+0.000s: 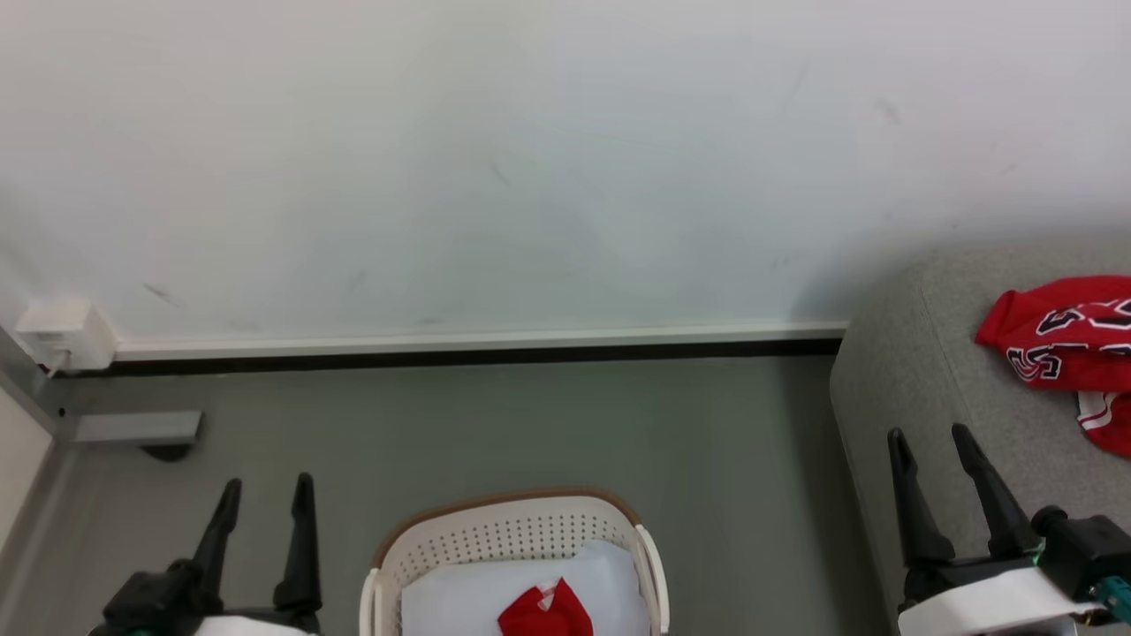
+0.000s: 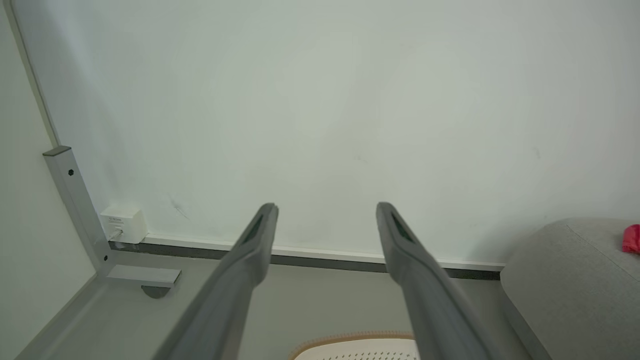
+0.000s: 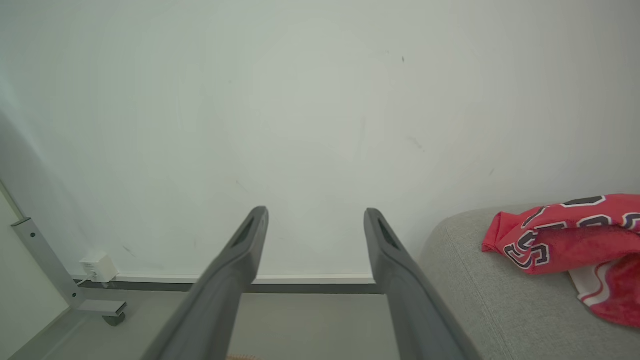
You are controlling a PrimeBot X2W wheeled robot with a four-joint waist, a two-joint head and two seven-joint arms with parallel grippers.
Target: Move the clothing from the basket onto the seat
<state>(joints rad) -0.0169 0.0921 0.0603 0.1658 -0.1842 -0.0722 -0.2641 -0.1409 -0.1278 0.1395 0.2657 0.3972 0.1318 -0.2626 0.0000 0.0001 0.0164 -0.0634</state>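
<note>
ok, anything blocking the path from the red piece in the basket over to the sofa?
Nothing visible. The red garment lies uncovered on the white pad in the basket. Just floor lies between the basket and the sofa, where another jersey lies.

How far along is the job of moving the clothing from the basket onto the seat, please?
Done: one red jersey lies on the grey sofa. In hand: nothing; the left claw and the right claw are both open and empty. Left: a red garment lies in the basket on the white pad, not yet picked up.
</note>
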